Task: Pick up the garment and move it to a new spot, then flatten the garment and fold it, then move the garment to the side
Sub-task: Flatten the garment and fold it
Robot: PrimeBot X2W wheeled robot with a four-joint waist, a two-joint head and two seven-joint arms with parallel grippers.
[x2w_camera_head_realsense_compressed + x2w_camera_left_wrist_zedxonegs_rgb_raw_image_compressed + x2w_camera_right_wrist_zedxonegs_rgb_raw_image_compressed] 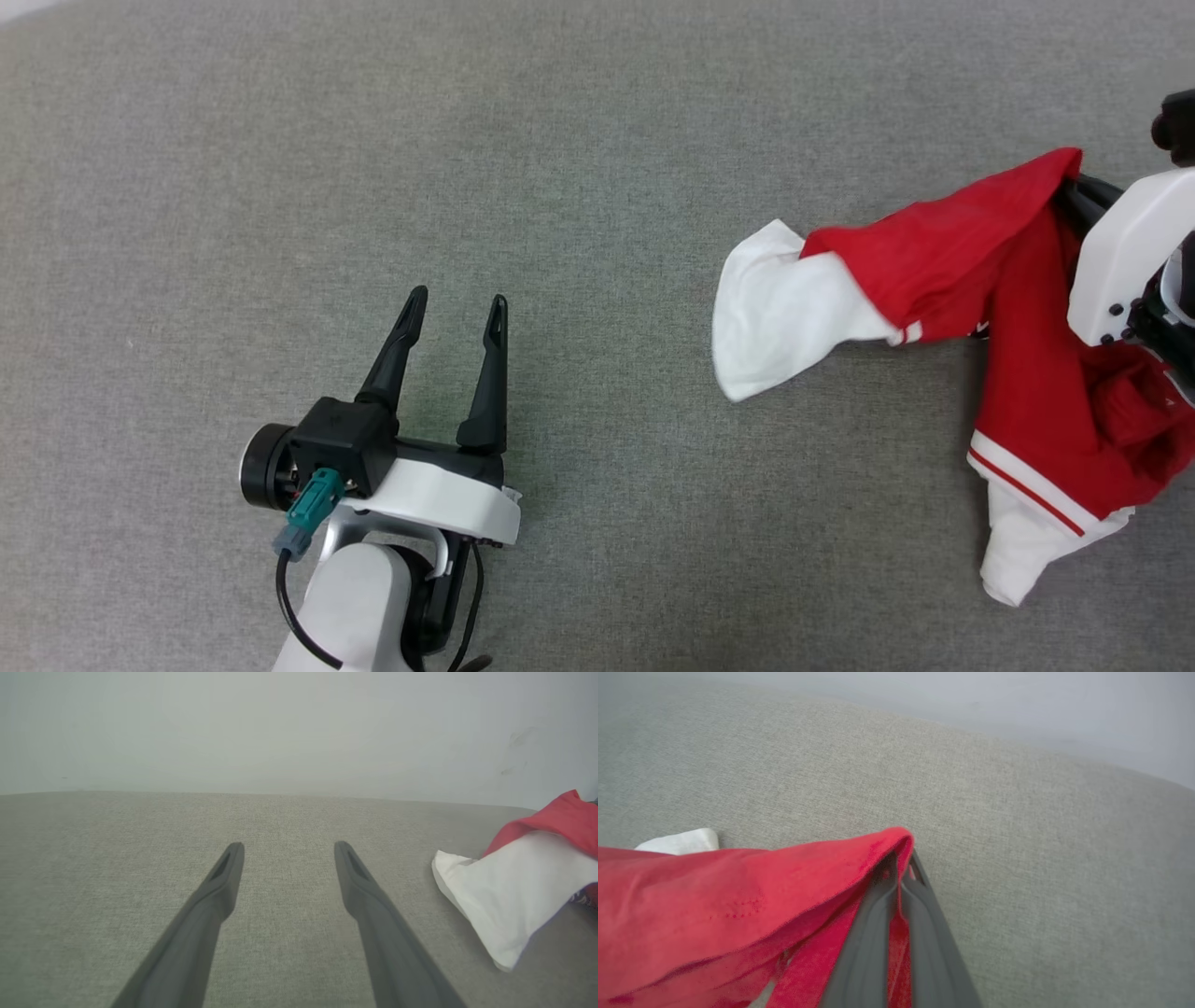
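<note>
Two hands in frame. At the far right edge the right hand (1074,191) is pinched fully together on a red fold of the garment (1036,373); its wrist view shows red cloth caught between the two dark fingers (868,952). The garment sits crumpled at the right side of the grey counter (560,140), and the pinched fold looks lifted (the rest trails down onto the surface). One white sleeve (775,317) stretches out leftward. A second sleeve (1022,546), below red-striped trim, lies at the lower right. Well apart to the left, the left hand (459,299) is spread wide over bare counter, holding nothing.
</note>
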